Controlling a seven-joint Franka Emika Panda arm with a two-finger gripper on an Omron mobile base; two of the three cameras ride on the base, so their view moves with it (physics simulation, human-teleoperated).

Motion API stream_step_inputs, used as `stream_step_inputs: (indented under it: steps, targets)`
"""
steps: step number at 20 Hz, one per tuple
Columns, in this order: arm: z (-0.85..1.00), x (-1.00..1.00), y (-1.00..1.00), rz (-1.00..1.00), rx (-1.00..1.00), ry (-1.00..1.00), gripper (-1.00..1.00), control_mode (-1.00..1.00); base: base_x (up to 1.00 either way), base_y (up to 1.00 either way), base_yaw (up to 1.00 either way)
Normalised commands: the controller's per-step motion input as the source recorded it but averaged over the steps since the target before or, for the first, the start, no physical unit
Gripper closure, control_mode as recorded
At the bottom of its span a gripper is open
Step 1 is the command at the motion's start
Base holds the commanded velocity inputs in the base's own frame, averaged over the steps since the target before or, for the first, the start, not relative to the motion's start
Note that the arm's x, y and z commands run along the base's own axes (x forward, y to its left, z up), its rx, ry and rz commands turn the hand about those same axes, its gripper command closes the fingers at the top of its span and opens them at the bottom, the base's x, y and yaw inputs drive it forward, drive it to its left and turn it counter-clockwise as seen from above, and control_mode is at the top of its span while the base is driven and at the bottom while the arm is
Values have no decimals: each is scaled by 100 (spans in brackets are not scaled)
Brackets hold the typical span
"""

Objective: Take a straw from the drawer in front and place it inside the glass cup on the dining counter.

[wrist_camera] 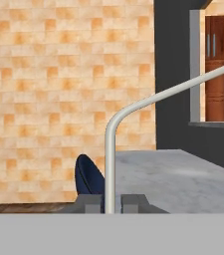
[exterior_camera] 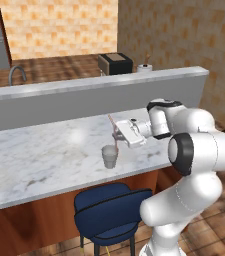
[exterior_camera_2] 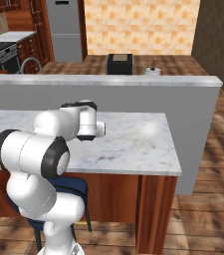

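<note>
Left base view, item list.

Gripper: closed on the straw, held out sideways over the dining counter, above and to the right of the glass cup.

Straw: pinkish-red, tilted, upper end leaning up and to the left of the gripper, lower end reaching down to the mouth of the glass cup. Whether its tip is inside the rim cannot be told.

Glass cup: clear, greyish, upright on the dining counter, near the near edge and right of the middle.

Dining counter: white marble with grey veins, backed on its far side by a raised grey ledge.

Blue chair: below the near edge of the counter, just left of the arm's base.

Faucet: far left, beyond the ledge.

Dark box-shaped appliance: on the far side of the ledge, with a small white container to its right.

Hand view: fingertips closed at the bottom, with a pale bent rod rising between them and turning off to the upper right.
</note>
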Motion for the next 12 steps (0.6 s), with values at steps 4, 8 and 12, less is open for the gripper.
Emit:
stream_step_inputs:
  steps: [4, 8, 12]
  targets:
    - [0, 15, 8, 0, 0, 0, 100, -100, 0, 0, 0]
    - [0, 18, 6, 0, 0, -1, 100, -100, 0, 0, 0]
    - [0, 7, 1, 0, 0, -3, 100, -100, 0, 0, 0]
